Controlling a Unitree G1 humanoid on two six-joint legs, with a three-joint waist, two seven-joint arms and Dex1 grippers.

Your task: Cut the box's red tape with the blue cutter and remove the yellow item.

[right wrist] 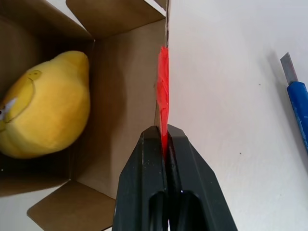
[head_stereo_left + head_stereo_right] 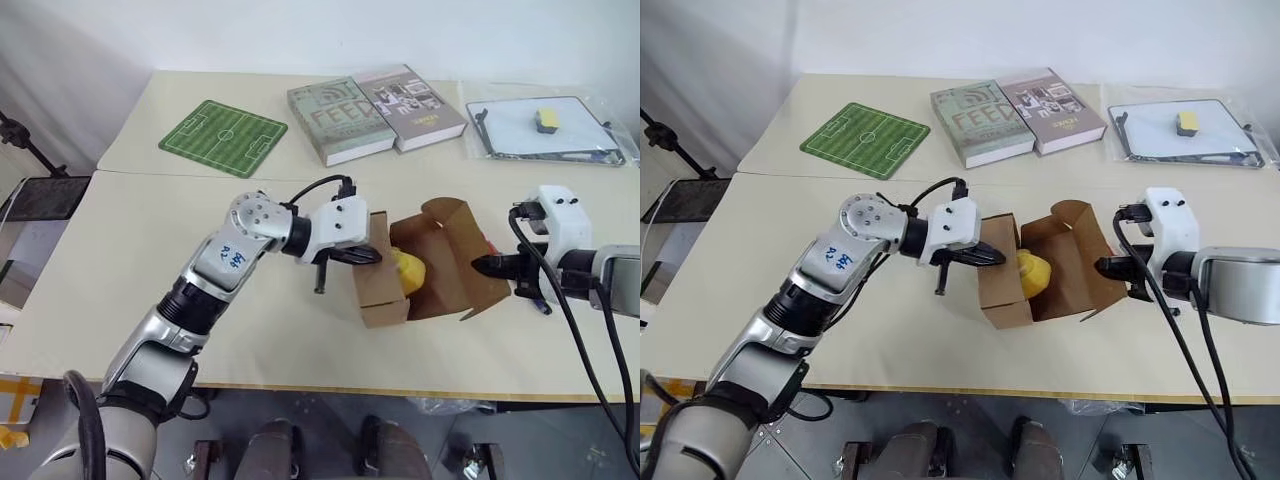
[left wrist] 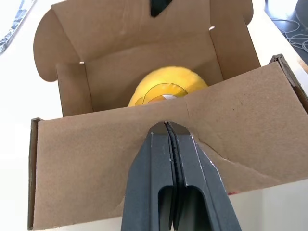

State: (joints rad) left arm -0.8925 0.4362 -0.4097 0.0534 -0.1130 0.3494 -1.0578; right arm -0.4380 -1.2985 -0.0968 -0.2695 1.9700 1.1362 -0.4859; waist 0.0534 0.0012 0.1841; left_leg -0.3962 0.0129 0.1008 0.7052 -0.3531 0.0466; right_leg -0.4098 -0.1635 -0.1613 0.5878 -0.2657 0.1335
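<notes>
Reaching the yellow item (image 2: pixel 409 271) in the opened box (image 2: pixel 384 295) on the tabletop (image 2: pixel 120 270), we must first part the closed left pincer (image 3: pixel 166 126); our right pincer (image 1: pixel 163 132) grips the red tape (image 1: pixel 163 91), steadying the carton.

I'm looking at a lab or office test bench: two pale tables (image 2: pixel 120 260) pushed together against a plain white wall, with staged props at twelve o'clock: football-pitch mat (image 2: pixel 222 137), two hardcover books (image 2: pixel 375 112), bagged whiteboard (image 2: pixel 545 128) at two.
</notes>
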